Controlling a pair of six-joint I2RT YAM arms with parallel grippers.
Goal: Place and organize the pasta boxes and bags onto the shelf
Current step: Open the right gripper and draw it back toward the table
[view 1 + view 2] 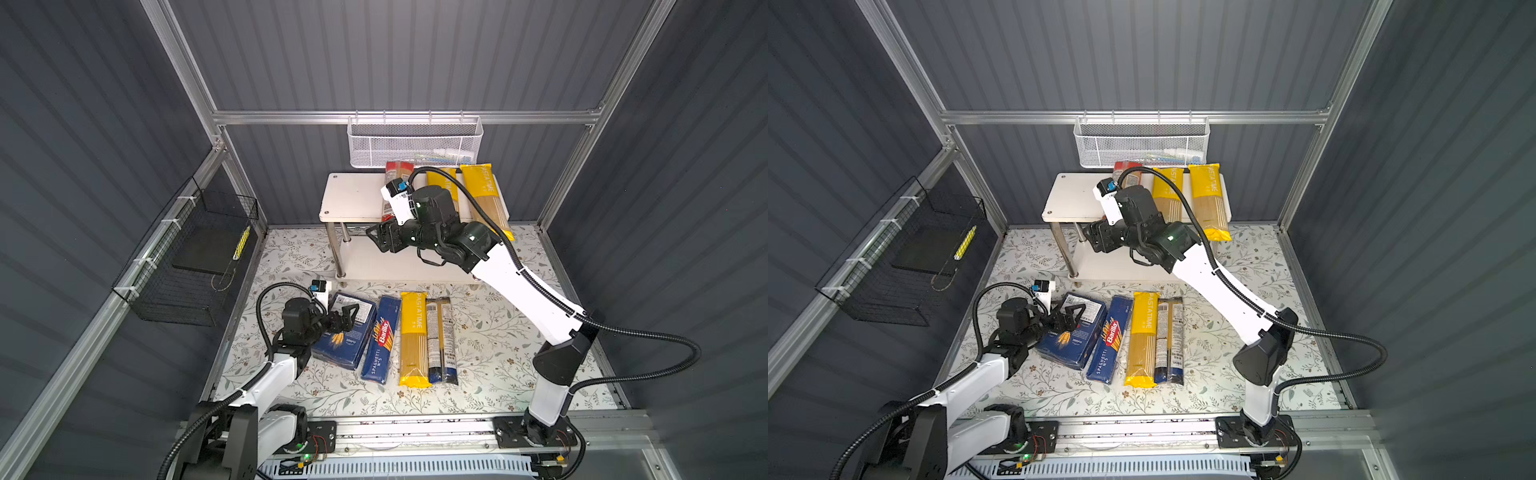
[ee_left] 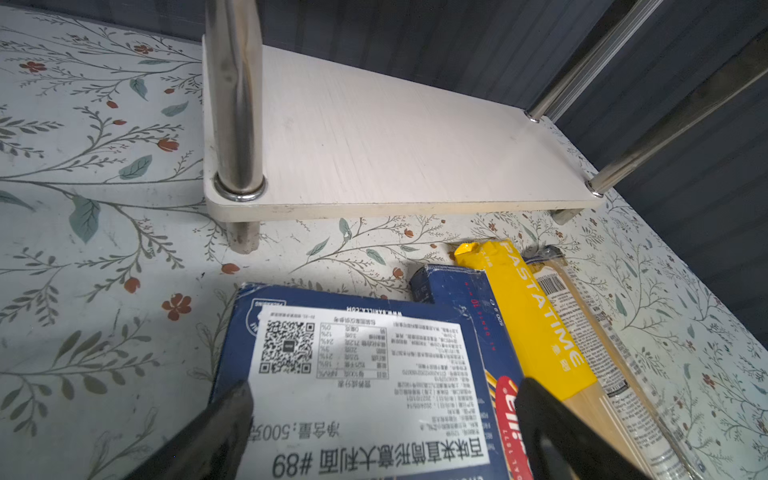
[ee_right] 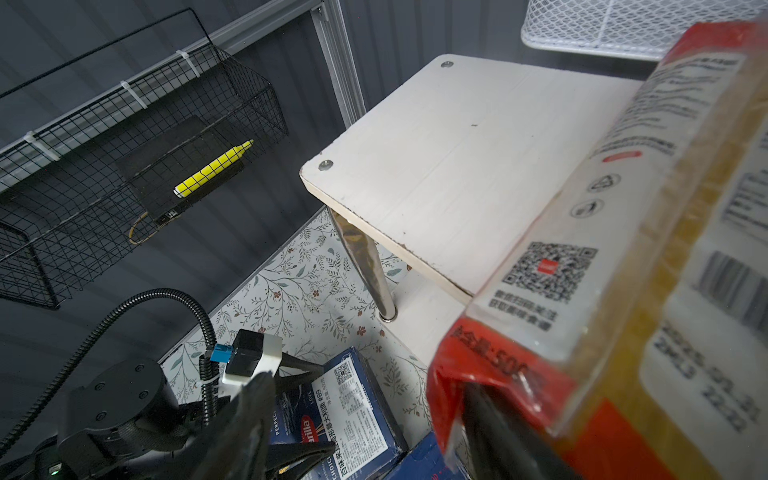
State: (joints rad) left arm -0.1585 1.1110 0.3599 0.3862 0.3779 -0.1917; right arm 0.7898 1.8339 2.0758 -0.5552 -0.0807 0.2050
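Matt white shelf [image 2: 374, 145], glossy chrome legs [image 2: 235, 104].

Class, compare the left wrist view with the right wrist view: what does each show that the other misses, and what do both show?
Only the left wrist view: the yellow PASTATIME bag and the clear labelled bag beside it, on the table. Only the right wrist view: the black wire basket holding a yellow marker, the red-ended bag, the shelf's top board. Both: the wide Barilla box and the floral table cover.
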